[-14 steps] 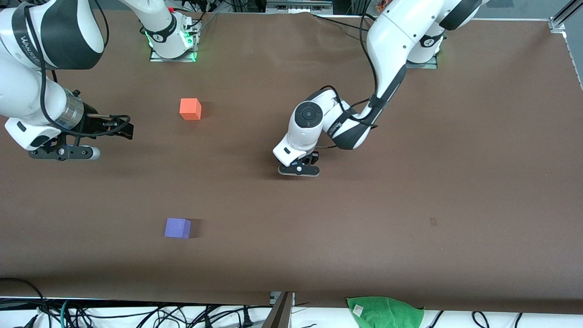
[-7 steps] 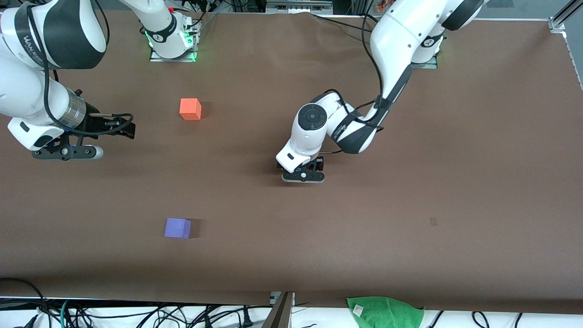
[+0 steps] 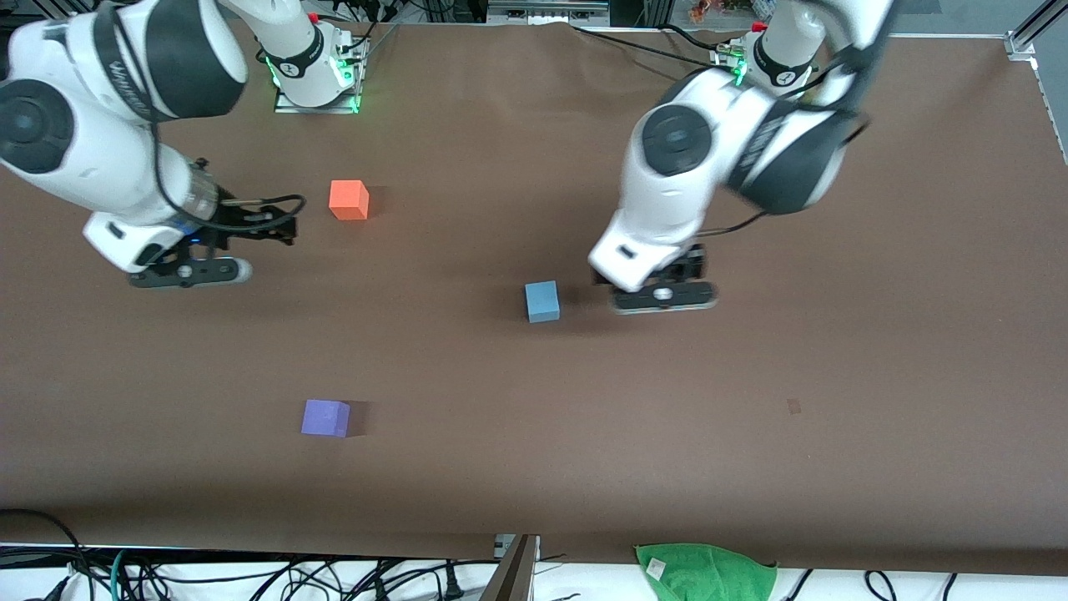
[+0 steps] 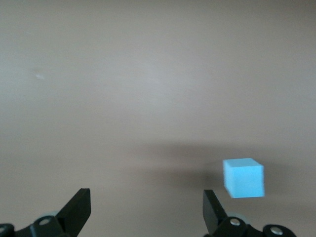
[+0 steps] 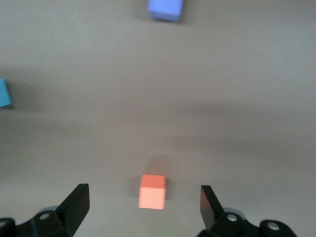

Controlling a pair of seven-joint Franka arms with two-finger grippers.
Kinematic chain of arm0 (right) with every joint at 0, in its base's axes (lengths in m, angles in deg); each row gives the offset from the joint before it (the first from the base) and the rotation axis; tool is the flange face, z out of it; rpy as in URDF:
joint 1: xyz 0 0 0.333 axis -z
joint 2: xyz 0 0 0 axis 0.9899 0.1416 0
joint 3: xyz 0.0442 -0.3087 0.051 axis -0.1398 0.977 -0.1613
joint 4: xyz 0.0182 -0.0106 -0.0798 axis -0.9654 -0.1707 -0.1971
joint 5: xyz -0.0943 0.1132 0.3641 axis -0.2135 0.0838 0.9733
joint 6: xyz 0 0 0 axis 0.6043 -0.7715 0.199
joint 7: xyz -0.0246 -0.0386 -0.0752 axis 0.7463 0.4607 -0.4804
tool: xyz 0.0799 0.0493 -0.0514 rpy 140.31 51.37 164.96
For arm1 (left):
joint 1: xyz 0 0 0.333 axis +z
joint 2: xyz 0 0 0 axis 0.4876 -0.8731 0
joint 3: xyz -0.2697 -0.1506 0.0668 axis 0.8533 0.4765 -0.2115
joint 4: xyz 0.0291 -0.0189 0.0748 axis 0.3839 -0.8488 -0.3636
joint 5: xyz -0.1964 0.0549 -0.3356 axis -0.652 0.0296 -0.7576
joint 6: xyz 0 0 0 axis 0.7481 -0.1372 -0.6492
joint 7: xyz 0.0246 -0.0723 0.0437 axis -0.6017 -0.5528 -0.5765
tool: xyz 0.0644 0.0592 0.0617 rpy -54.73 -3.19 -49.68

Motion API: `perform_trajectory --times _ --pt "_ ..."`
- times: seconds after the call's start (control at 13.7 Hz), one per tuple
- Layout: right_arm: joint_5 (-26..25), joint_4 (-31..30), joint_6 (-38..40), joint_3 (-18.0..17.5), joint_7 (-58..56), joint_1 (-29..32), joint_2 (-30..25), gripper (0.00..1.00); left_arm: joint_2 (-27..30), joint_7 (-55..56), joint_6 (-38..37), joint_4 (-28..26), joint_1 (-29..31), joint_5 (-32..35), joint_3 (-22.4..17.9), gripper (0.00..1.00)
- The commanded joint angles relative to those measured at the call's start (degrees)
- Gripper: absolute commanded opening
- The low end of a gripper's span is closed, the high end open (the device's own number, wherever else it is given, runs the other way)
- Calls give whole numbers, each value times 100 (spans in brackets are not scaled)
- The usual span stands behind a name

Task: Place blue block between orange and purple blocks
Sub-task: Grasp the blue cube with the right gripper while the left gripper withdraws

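A robotics lab, as we read it.
We see two white arms bolted by base plates to a brown-covered table, loose cables along its near edge, and aluminium framing at one corner.

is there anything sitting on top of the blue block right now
No. The blue block has a bare top, with nothing stacked on it. It rests alone on the table; the left gripper is open beside it, not over it.
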State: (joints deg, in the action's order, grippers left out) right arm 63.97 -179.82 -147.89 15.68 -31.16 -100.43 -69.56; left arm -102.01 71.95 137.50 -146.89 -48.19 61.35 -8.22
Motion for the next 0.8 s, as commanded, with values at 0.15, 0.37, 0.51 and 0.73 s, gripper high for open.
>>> perform_trajectory --times 0.15,0.37,0.51,0.73 --pt "671 -145 -1097 -11 1384 -874 552 99 725 -2128 -298 -142 1396 -82 88 100" --pt "752 -75 -2292 -11 2193 -1717 1255 99 1041 -3193 -805 -142 2074 -495 70 100" --pt "743 -40 -3109 -11 2527 -2148 1747 99 1541 -3434 -931 -299 2181 -785 -183 100" --pt "664 231 -3920 6 2924 -2712 2529 99 2611 -3522 -949 -1621 2305 -1032 -639 100"
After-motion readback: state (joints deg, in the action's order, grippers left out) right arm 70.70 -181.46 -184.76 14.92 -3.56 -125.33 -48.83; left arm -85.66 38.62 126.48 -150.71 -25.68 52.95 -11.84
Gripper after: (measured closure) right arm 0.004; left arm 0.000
